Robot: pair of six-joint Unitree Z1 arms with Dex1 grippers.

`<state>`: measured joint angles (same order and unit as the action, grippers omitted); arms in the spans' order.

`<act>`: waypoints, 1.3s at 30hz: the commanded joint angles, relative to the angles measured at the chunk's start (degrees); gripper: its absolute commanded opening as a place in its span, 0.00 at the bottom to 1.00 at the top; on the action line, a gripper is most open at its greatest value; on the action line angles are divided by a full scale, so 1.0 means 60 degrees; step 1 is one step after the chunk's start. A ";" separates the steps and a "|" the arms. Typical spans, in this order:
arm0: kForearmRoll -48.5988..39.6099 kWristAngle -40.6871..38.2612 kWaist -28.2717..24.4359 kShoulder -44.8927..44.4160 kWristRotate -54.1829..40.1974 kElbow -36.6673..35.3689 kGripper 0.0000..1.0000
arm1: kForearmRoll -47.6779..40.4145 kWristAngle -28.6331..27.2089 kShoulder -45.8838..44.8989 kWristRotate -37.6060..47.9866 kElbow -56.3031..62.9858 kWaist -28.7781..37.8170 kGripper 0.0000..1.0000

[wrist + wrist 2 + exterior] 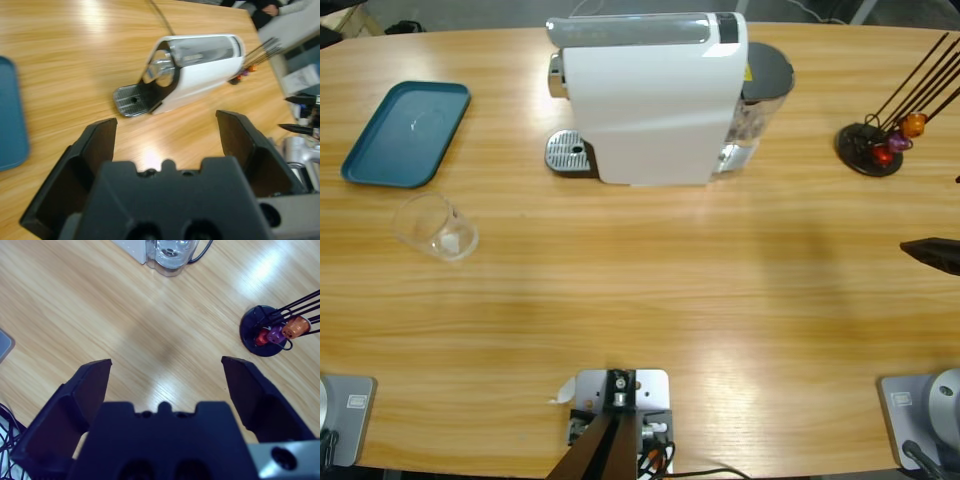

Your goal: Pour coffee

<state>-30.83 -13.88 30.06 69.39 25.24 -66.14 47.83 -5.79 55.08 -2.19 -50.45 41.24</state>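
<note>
No coffee shows in any view. The white coffee machine [650, 100] stands at the back middle of the table, its metal drip tray [568, 153] on its left side with nothing on it. A clear glass cup [437, 227] sits far left on the wood, apart from the machine. My left gripper [166, 122] is open and holds nothing; it hovers over the table facing the machine [195, 65] and its drip tray [131, 99]. My right gripper [166, 364] is open too, over bare wood, with the machine's water tank [172, 255] ahead.
A blue tray [407, 133] lies at the back left, behind the glass. A black capsule stand [875, 145] with orange, purple and red capsules stands at the back right, also seen as the capsule stand [267, 332]. A black jaw tip [932, 253] pokes in at the right edge.
</note>
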 commanded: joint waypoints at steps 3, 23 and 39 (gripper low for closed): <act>0.0878 -0.0878 0.0058 0.2591 0.0364 -0.0495 0.86 | -0.0047 0.0087 0.0180 -0.0055 0.0190 -0.0092 1.00; 0.0861 -0.1730 0.0073 0.4870 0.1665 -0.1951 0.64 | 0.0026 0.0087 0.0620 -0.0046 0.0105 -0.0092 1.00; 0.0817 -0.1584 0.0292 0.5717 0.1902 -0.2801 0.35 | 0.0026 0.0087 0.0535 -0.0046 0.0123 -0.0092 1.00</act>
<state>-26.15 -23.17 30.71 99.54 35.12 -82.94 47.84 -5.79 57.84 -2.19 -50.45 41.24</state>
